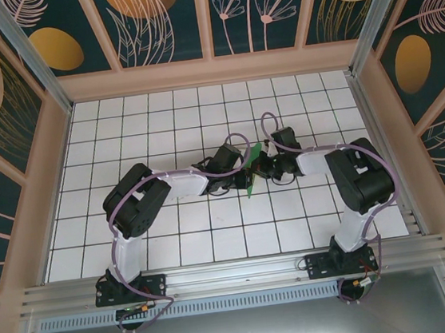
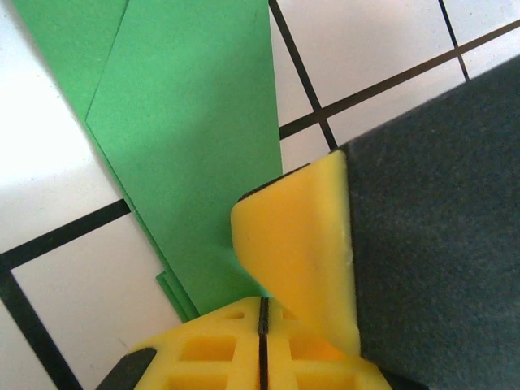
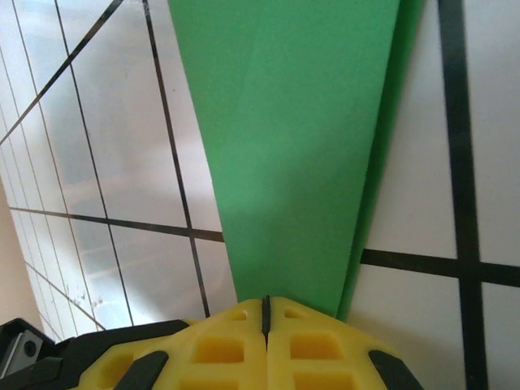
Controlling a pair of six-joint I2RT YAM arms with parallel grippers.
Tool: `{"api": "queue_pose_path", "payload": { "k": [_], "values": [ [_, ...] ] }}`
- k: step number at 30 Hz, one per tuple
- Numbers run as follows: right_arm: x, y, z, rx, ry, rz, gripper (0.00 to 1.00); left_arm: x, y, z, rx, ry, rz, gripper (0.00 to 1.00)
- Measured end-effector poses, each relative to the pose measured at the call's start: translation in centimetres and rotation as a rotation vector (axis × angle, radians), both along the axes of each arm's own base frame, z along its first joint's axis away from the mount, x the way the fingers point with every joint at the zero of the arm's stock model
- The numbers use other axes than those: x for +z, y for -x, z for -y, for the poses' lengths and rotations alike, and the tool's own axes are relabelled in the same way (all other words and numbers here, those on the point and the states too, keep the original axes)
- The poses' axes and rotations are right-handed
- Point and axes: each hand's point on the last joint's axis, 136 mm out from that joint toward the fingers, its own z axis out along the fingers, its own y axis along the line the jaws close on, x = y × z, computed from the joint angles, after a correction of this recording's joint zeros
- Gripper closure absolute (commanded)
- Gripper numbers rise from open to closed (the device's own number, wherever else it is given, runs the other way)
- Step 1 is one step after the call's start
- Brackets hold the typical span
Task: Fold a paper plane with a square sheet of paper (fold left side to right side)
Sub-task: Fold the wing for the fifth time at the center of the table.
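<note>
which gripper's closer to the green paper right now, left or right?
Neither: both touch it. The left gripper is shut on the folded green paper from its left side; the right gripper is shut on it from the right.

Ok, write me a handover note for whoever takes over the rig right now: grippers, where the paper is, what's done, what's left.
Left gripper: shut on the green paper plane.
Right gripper: shut on it too, from the opposite side.
Where: the paper sits between the two wrists, which meet over the middle of the table. I cannot tell whether it is lifted or lying flat.
Done: the sheet is already folded into a narrow, layered wedge.
Left: it is unclear whether the last folds are made. Probably press the crease, then release the paper on the table.
</note>
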Motion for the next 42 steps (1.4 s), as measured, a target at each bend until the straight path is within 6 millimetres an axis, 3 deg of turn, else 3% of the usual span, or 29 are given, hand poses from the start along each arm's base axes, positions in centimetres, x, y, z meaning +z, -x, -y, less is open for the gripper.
{"api": "queue_pose_path", "payload": {
  "k": [14, 21, 26, 33, 42],
  "values": [
    [-0.5, -1.1, 0.3, 0.04, 0.08, 0.068, 1.0, 0.0, 0.0, 0.0, 0.002, -0.004, 0.003, 0.9],
    [1.1, -5.5, 1.9, -0.002, 0.128, 0.17, 1.0, 0.0, 0.0, 0.0, 0.001, -0.004, 0.002, 0.9],
    [2.5, -7.4, 1.4, 0.01, 0.119, 0.225, 1.0, 0.0, 0.0, 0.0, 0.001, -0.004, 0.003, 0.9],
    [-0.5, -7.0, 1.5, 0.018, 0.141, 0.159, 1.0, 0.2, 0.1, 0.0, 0.0, -0.001, 0.003, 0.9],
    [-0.5, -6.9, 1.5, 0.022, 0.131, 0.154, 1.0, 0.6, 0.8, -0.6, -0.006, -0.039, -0.029, 0.88]
  ]
}}
